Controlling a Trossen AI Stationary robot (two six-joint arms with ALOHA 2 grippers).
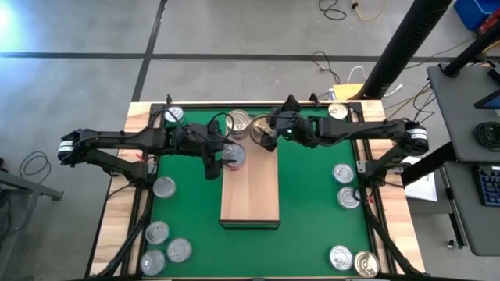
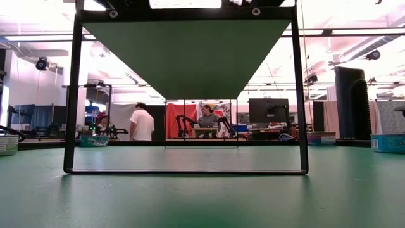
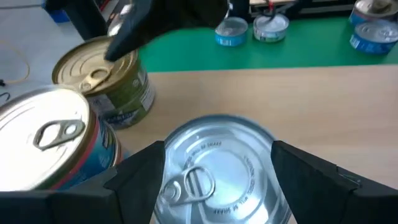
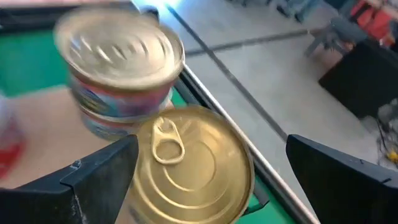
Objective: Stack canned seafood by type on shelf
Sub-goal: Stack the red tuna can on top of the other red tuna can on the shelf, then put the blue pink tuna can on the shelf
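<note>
The left gripper [image 1: 231, 158] sits over the far end of the shelf [image 1: 250, 195], its two dark fingers [image 3: 134, 180] closed against the sides of a silver-topped tin [image 3: 214, 171] that stands on the board with its pull-tab up. Whether the tin rests on the wood or is just lifted off it cannot be told. Beside it, in the left wrist view, stand a silver-lidded tin with a blue and red label [image 3: 53, 146] and a gold-lidded tin with a green label [image 3: 106, 78].

The right gripper [image 1: 268, 141] is at the shelf's far right corner with its jaws spread wide. They stand on either side of a gold-topped tin [image 4: 186, 165] without visibly touching it, so it holds nothing. Just behind that tin, in the right wrist view, a silver-topped tin [image 4: 119, 59] sits on top of another tin [image 4: 99, 127].

From above, the far edge of the shelf carries a silver lid [image 1: 238, 122] and a gold one [image 1: 258, 125] side by side. Loose tins lie on the green mat [image 1: 312, 211]: one at the far left corner [image 1: 173, 115], one at the left edge [image 1: 164, 186], three at the near left corner [image 1: 158, 232], one at the far right [image 1: 337, 112], two at the right edge [image 1: 343, 172] and two at the near right corner [image 1: 341, 257].

People stand in the room beyond the table.
</note>
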